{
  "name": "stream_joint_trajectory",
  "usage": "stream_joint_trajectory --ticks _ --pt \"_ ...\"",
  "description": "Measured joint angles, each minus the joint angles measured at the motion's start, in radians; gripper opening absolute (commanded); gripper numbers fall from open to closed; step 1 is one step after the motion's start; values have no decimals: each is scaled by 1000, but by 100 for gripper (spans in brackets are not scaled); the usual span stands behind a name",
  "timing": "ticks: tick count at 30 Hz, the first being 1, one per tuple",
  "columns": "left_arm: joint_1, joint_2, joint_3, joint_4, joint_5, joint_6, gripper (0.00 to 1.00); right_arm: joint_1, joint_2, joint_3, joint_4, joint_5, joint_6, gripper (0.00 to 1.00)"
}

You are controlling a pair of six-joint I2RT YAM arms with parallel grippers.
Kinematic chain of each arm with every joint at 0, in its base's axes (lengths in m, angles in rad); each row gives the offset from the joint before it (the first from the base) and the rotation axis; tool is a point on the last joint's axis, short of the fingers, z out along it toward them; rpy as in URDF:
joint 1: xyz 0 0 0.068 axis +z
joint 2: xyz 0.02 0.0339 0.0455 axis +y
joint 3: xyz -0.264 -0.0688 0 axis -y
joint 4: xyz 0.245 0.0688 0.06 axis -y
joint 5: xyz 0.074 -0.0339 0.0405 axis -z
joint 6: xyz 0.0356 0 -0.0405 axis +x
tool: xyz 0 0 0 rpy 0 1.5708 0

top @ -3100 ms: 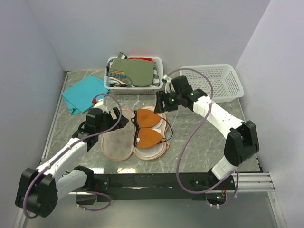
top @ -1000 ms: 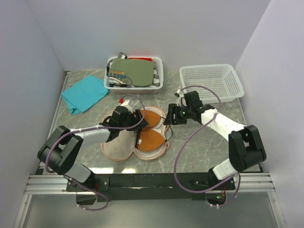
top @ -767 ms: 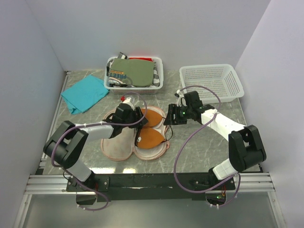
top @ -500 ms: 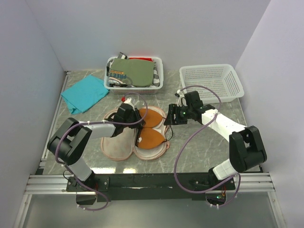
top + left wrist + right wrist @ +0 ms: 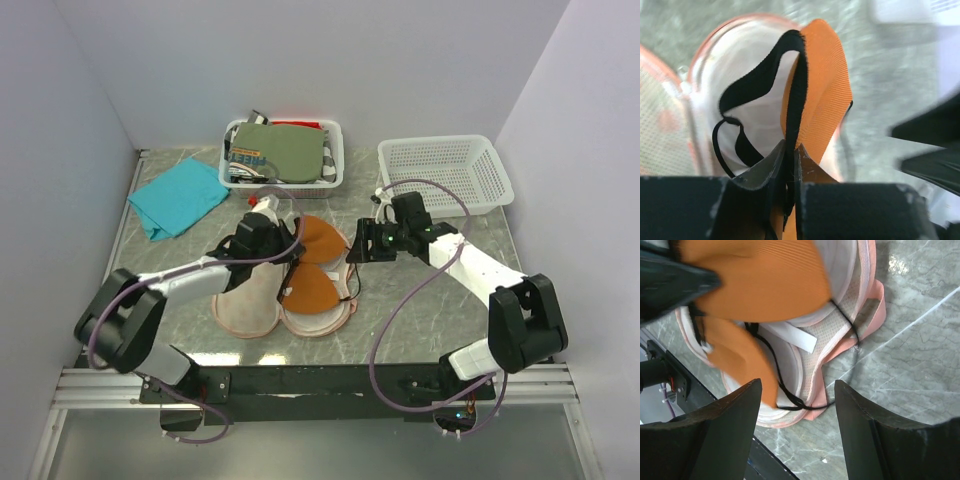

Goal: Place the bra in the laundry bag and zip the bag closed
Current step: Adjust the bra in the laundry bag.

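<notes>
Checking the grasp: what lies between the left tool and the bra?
Nothing. In the left wrist view the left tool pinches the bra directly by its dark-trimmed edge, the cup held above the open laundry bag.

Lab robot cell; blank white walls [image 5: 300, 60] enclose a marble tabletop [image 5: 420, 310]; aluminium rail [image 5: 545, 385].

i see bare table [image 5: 430, 300] to the right of the laundry bag [image 5: 250, 300] and along its near side, so a gripper could come in from there. over the bag's right half the bra [image 5: 310, 290] hangs from my left gripper [image 5: 288, 245], pinched on a cup's edge, and it covers the way down into that half. my right gripper [image 5: 352, 250] sits just beside the bag's far right rim, jaws apart. the clothes basket [image 5: 285, 186] and white mesh basket [image 5: 445, 172] block the far side, and a teal cloth [image 5: 178, 197] lies far left.
</notes>
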Motion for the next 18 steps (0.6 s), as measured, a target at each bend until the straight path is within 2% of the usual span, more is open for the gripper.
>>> stream_joint_trajectory --ticks 11,18 --pt "-1 -332 -13 -122 8 3 13 0 -65 -10 -3 4 1 68" --pt "-3 -549 -13 -325 -121 11 12 -1 -126 -10 -7 5 6 68"
